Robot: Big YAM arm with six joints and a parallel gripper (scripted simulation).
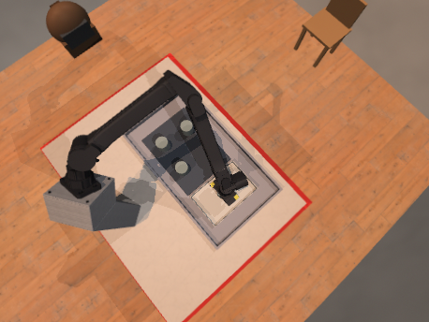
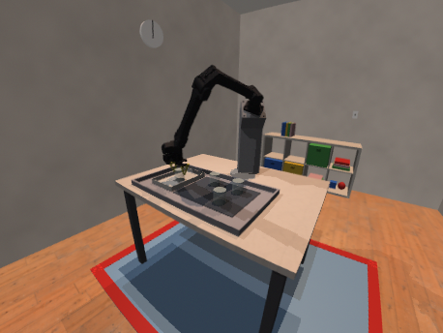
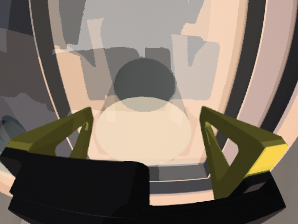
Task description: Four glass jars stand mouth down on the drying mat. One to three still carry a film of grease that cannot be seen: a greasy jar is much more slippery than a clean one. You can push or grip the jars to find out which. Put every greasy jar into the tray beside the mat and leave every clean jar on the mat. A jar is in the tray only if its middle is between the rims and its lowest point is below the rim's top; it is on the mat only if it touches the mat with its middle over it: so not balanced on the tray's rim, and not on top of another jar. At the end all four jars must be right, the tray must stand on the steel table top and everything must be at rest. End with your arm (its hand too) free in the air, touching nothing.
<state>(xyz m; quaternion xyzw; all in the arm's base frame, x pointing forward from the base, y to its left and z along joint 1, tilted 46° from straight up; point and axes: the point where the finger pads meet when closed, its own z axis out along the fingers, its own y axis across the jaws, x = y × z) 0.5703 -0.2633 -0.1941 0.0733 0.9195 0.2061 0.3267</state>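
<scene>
At far left, pedestal: grey pedestal (image 1: 70, 211) (image 2: 250, 145), carrying the black six-joint arm (image 1: 126, 112) (image 2: 191, 113).
Left jar: glass jar (image 1: 161, 142) (image 2: 238, 180), on the dark drying mat (image 1: 189, 183) (image 2: 186, 190), pale round end up.
Middle jar: second glass jar (image 1: 181, 167) (image 2: 215, 173), on the mat, nearer the tray.
Right-hand mat jar: third glass jar (image 1: 186, 125) (image 2: 220, 190), on the mat, beside the forearm as seen from above.
Tray: rectangular tray (image 1: 208, 201) (image 2: 166, 185) (image 3: 44, 50), beside the mat, within the rimmed steel table top (image 1: 253, 197) (image 2: 263, 195).
Tray jar: fourth glass jar (image 3: 142, 132), within the tray's outline, pale round end toward the wrist camera; contact with the tray floor cannot be determined.
Gripper: parallel gripper (image 1: 224, 191) (image 2: 179, 170) (image 3: 146, 112), over the tray, fingers spread wide to either side of the fourth jar, narrow gaps visible, nothing clamped.
Far right: wooden chair (image 1: 328, 29), on the plank floor, well apart from the table.
</scene>
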